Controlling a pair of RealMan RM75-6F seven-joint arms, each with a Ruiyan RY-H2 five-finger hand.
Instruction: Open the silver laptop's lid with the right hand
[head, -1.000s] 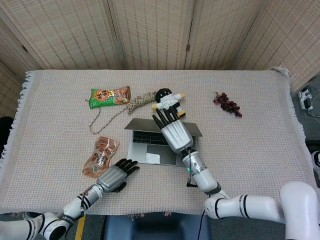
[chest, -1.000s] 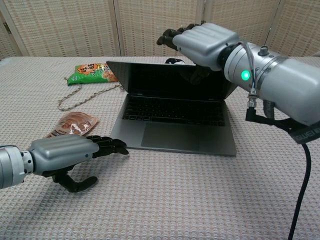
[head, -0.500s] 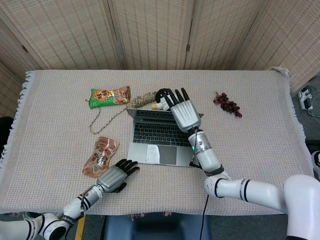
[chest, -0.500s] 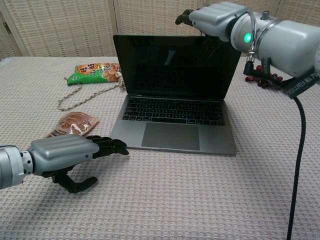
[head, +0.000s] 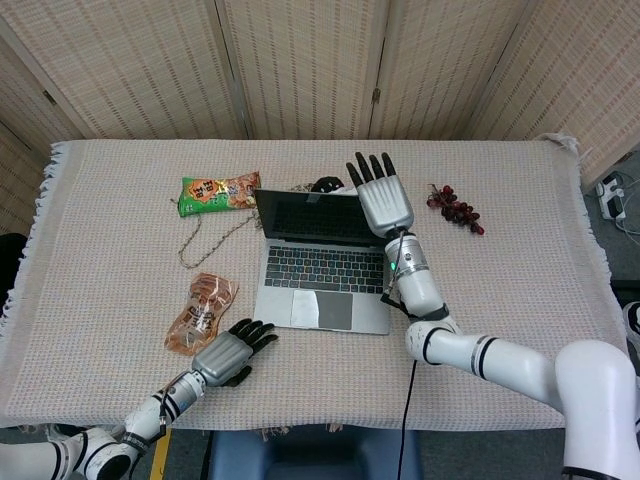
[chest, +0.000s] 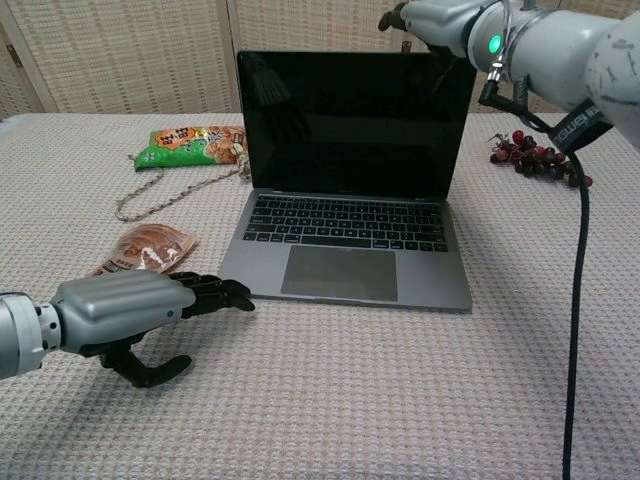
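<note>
- The silver laptop (head: 320, 270) sits near the middle of the table (head: 520, 300), its lid (chest: 355, 120) raised upright so the dark screen faces the near edge and the keyboard (chest: 345, 222) and trackpad (chest: 338, 273) are exposed.
- The right hand (head: 383, 200) is at the lid's upper right corner, fingers (head: 372, 166) stretched out flat and apart, pointing toward the far side of the table; it holds nothing, and whether the palm touches the lid's top edge cannot be told.
- In the chest view only the back of this hand (chest: 440, 18) shows, above the lid's top right corner, with a green light lit on the wrist.
- The left hand (head: 228, 350) rests palm down on the table near the front edge, to the left of the laptop and apart from it, fingers loosely extended and gripping nothing.
- A clear snack packet (head: 202, 313) lies just beyond the left hand.
- A green snack bag (head: 218, 192) lies at the far left of the laptop, with a length of rope (head: 205, 237) trailing below it.
- A bunch of dark grapes (head: 455, 209) lies to the right of the right hand, well apart from the laptop.
- A small black object (head: 325, 184) peeks out behind the lid; what it is cannot be told.
</note>
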